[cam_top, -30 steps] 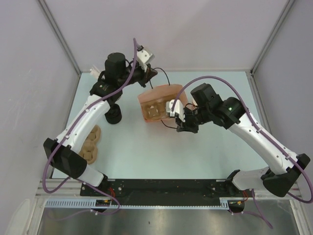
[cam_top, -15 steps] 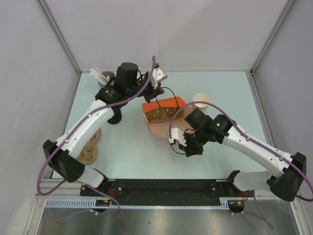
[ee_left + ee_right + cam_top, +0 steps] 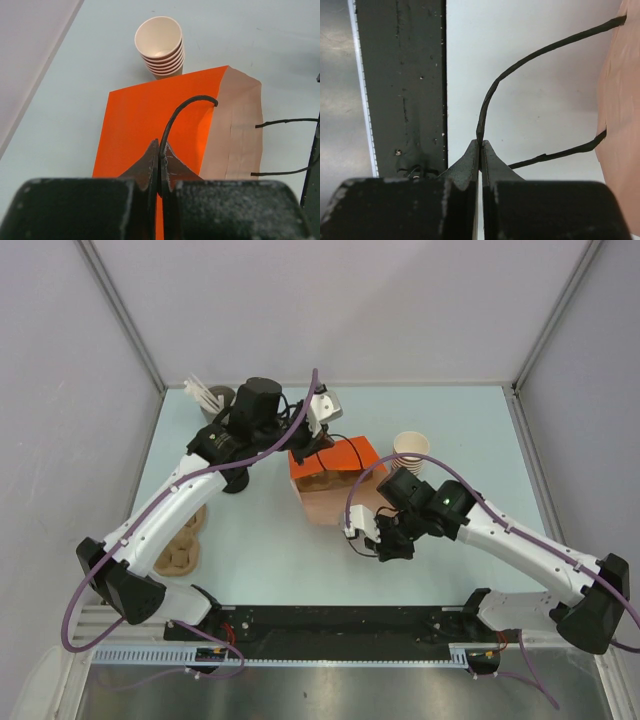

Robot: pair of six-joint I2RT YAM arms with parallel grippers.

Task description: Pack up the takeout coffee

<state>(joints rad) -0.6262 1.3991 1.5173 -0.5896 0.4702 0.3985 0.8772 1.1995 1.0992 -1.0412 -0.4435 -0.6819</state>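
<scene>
Takeout coffee is hidden, so I cannot tell where it is. The left gripper (image 3: 160, 161) is closed tight on one black cord handle (image 3: 175, 117) of the orange paper bag (image 3: 142, 122), which lies beside the stack of cups (image 3: 160, 42). The right gripper (image 3: 481, 150) pinches the second handle (image 3: 490, 95).

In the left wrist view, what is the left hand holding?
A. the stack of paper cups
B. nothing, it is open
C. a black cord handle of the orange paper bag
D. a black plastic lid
C: the left hand is shut on the black cord handle of the orange paper bag, while the stack of paper cups stands apart beyond the bag.
</scene>
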